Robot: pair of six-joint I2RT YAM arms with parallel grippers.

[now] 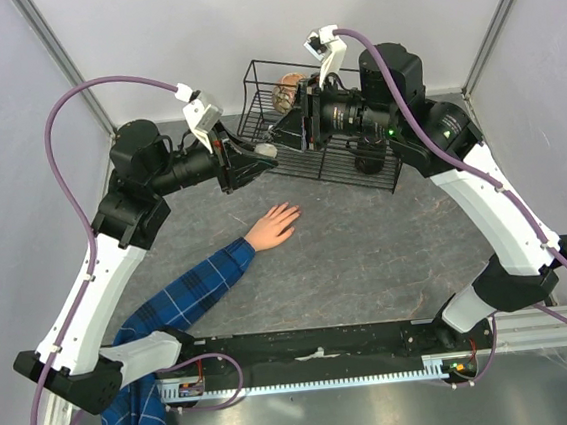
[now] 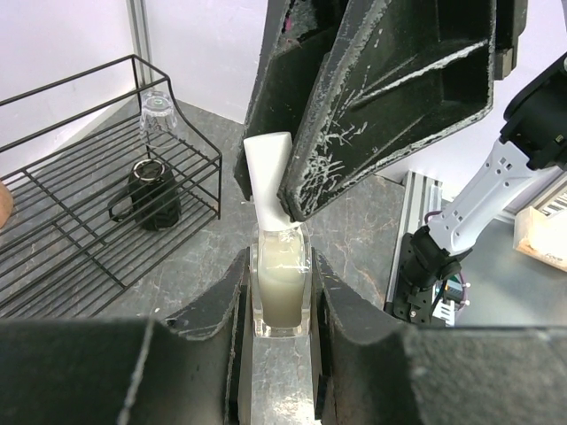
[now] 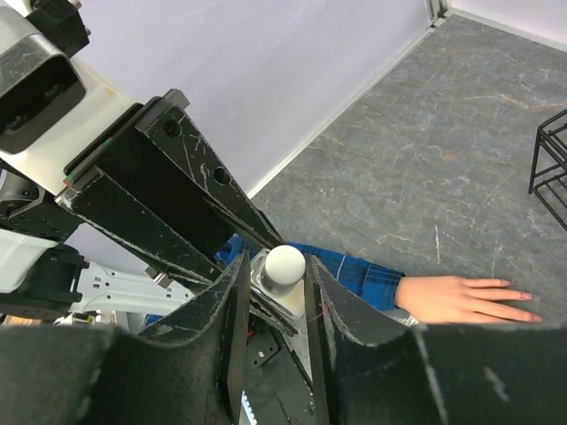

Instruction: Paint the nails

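The left gripper (image 2: 282, 266) clamps the small clear glass bottle (image 2: 282, 297); the right gripper (image 3: 275, 261) flanks its white cap (image 3: 285, 264), grip unclear. From above, the tiny pale nails (image 1: 295, 210) lie at six o'clock from both.

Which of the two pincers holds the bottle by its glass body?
The left pincer: it clamps the clear body of the bottle, whereas the right pincer sits up at the white cap.

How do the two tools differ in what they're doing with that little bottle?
The left tool is shut on the body of the clear bottle; the right tool straddles its white cap, grip not certain. Seen from above, the left tool reaches in from the left, the right tool from the right. Both meet at the same bottle.
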